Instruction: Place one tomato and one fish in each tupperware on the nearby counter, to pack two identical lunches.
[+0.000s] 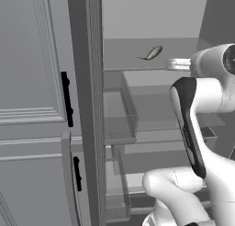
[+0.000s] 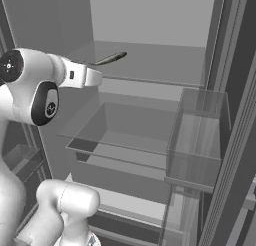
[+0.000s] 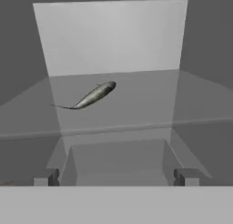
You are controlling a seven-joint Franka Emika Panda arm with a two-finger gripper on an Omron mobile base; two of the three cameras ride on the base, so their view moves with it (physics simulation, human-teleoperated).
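One slim silvery-grey fish point(image 3: 93, 95) lies on a glass shelf inside an open grey cabinet, its pointed tail towards the left of the hand view. It also lies on the upper shelf in both base views point(image 1: 153, 52) point(image 2: 111, 58). My gripper point(image 3: 116, 177) is open, its two fingertips point(image 3: 45, 177) spread wide, with nothing between them. It hangs in front of the shelf's edge, short of the fish and a little below it. The tomato, the tupperware and the counter are out of view.
A tall grey panelled door point(image 1: 36, 105) with black handles point(image 1: 67, 98) stands open on the left. Clear door bins point(image 2: 197, 140) hang on the right side. Below the fish's shelf sit a clear drawer point(image 2: 115, 125) and more glass shelves.
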